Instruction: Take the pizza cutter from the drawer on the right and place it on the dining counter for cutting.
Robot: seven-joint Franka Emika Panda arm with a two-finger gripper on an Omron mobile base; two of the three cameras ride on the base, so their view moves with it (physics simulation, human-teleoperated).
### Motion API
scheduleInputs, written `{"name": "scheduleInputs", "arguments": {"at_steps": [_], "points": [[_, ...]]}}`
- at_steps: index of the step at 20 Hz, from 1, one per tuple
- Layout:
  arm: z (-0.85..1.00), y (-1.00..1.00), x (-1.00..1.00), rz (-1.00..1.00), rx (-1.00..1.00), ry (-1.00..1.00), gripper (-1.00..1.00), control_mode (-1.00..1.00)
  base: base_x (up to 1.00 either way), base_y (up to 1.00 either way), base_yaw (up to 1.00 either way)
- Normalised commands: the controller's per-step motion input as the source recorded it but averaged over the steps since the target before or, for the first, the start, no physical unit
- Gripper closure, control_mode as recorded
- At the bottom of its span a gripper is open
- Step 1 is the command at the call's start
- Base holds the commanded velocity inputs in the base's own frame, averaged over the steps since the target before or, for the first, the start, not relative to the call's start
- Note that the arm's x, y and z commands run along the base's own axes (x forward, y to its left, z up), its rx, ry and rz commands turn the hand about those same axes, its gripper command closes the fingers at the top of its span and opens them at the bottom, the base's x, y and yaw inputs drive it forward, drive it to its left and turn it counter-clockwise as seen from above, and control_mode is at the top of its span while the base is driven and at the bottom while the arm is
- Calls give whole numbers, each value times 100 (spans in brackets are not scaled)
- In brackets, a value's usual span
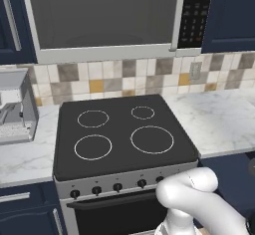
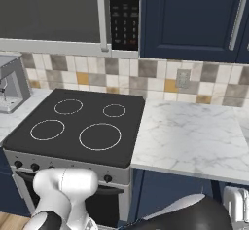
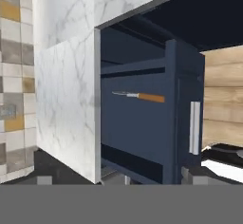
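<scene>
In the hand view, which is rolled on its side, the navy drawer (image 3: 142, 128) stands pulled out from under the marble worktop (image 3: 66, 109). Its front panel carries a short silver bar handle (image 3: 194, 127). Inside lies the pizza cutter (image 3: 142, 96), a thin silver shaft with a stubby brown wooden handle. My gripper (image 3: 151, 178) is open and hangs in front of the drawer, short of the cutter and touching nothing. The dining counter is out of view.
A black cooktop (image 1: 124, 134) with oven knobs (image 1: 117, 187) sits left of the marble worktop (image 2: 189, 136). A microwave (image 1: 104, 15) hangs above it. A grey appliance (image 1: 15, 109) stands far left. Wooden floor (image 3: 223, 99) shows beyond the drawer front.
</scene>
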Motion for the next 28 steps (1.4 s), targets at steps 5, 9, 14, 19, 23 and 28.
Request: {"name": "scheduleInputs", "arguments": {"at_steps": [5,9,14,19,23,28], "points": [[21,6,67,0,0,21,-100,-100,0,0,0],[6,6,51,0,0,24,-100,-100,0,0,0],[0,2,44,2,0,23,-100,-100,0,0,0],[0,0,40,11,0,23,-100,-100,0,0,0],[-10,0,35,19,0,20,-100,-100,0,0,0],[-32,0,26,24,-3,17,-100,-100,0,0,0]]}}
